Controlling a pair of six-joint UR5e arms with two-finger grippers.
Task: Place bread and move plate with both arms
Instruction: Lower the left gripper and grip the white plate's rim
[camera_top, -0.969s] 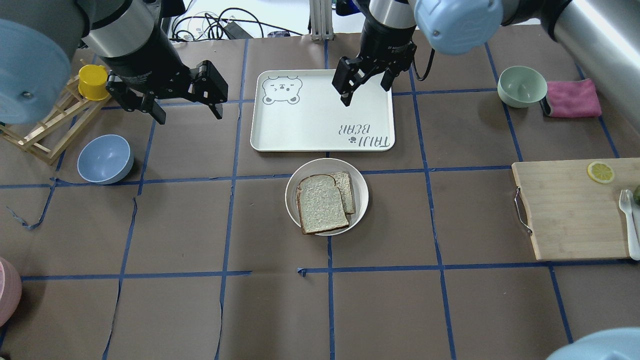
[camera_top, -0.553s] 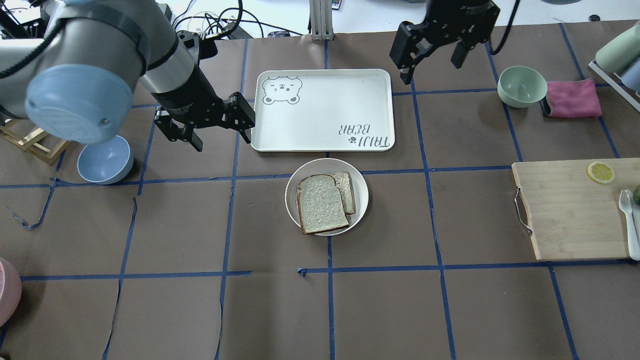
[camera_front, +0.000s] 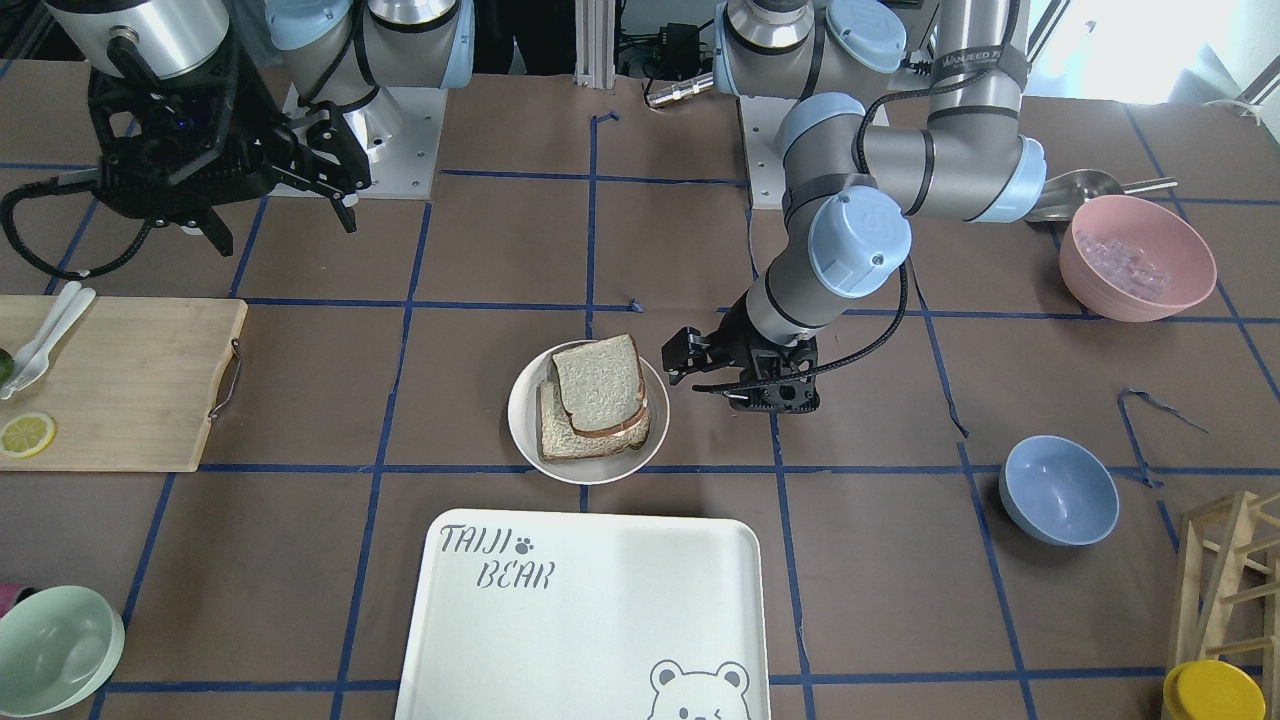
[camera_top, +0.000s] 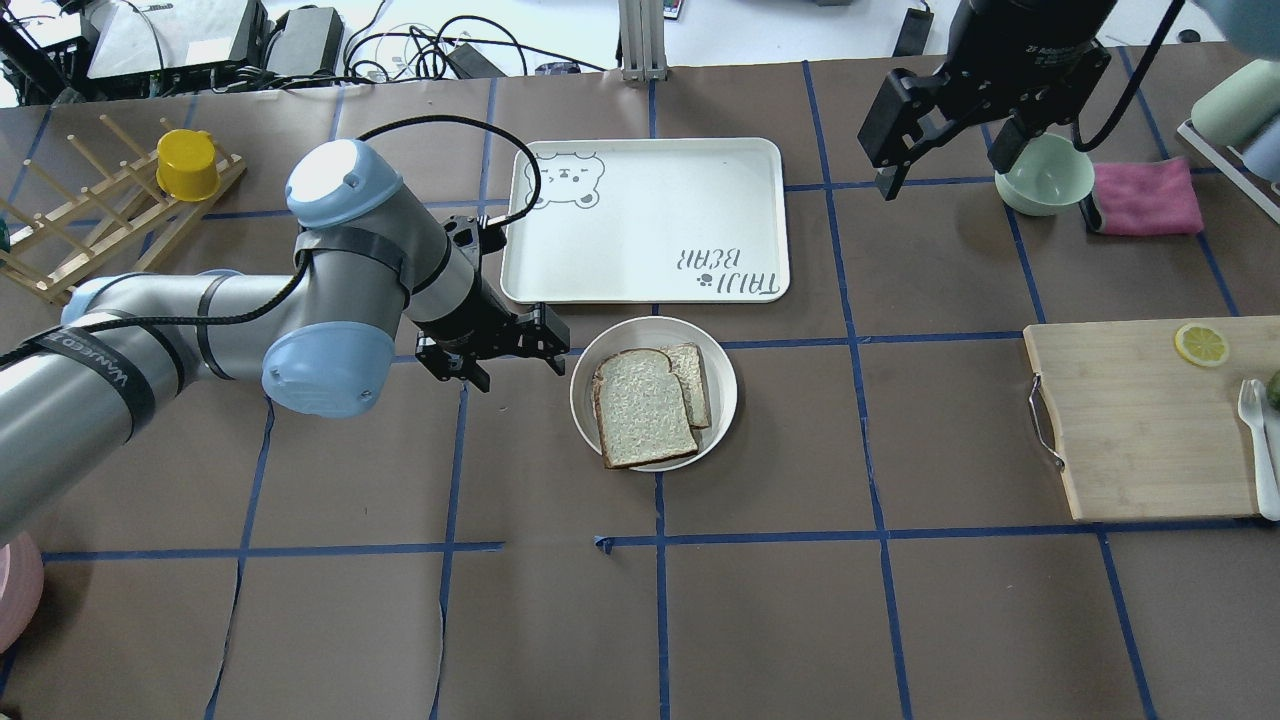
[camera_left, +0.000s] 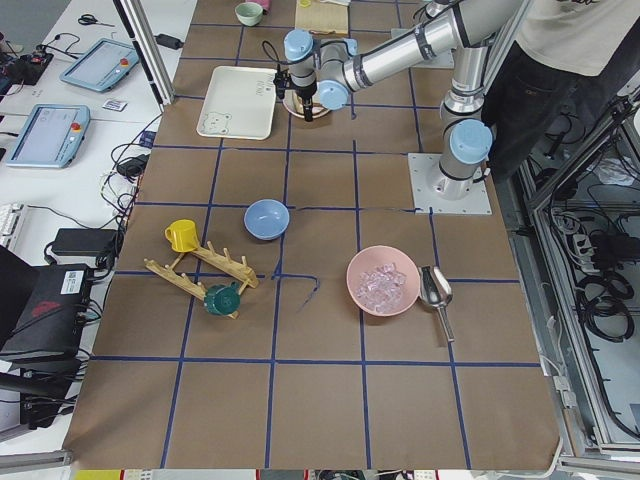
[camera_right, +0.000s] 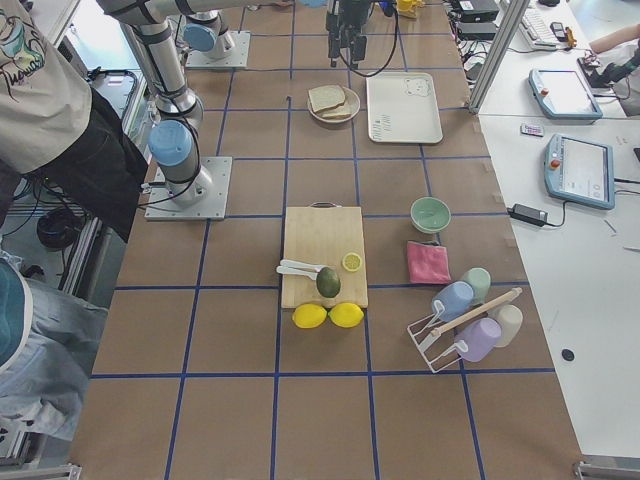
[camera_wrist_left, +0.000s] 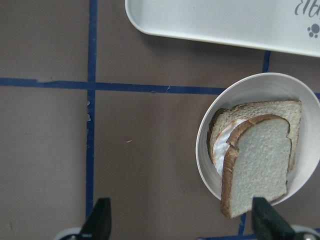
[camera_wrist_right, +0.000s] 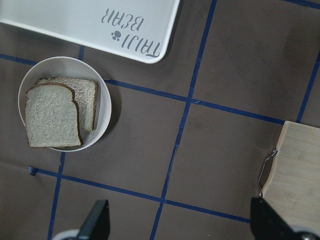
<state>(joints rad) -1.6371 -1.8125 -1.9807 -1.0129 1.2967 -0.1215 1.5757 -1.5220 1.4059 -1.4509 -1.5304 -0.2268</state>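
Note:
The bread (camera_top: 640, 405), a speckled slice with a dark crust, lies on top of a thinner slice on the round cream plate (camera_top: 723, 372) at the table's middle. White egg shows between the slices in the left wrist view (camera_wrist_left: 220, 150). My left gripper (camera_top: 520, 372) is open and empty, low beside the plate's left rim and apart from it; the plate (camera_wrist_left: 204, 150) and bread (camera_wrist_left: 260, 165) sit off to one side, not between its fingertips. My right gripper (camera_top: 940, 175) is open and empty, high at the back right, far from the plate (camera_wrist_right: 103, 107).
The bear-printed tray (camera_top: 640, 220) lies just behind the plate. A green bowl (camera_top: 1050, 180) and pink cloth (camera_top: 1145, 197) sit by my right gripper. A cutting board (camera_top: 1140, 420) is at the right, a blue bowl (camera_front: 1058, 490) and a wooden rack (camera_top: 60, 250) at the left.
My left arm has swung down and right, from beside the tray to the plate's left rim. My right gripper has moved right, away from the tray toward the green bowl. The bread and plate have not moved.

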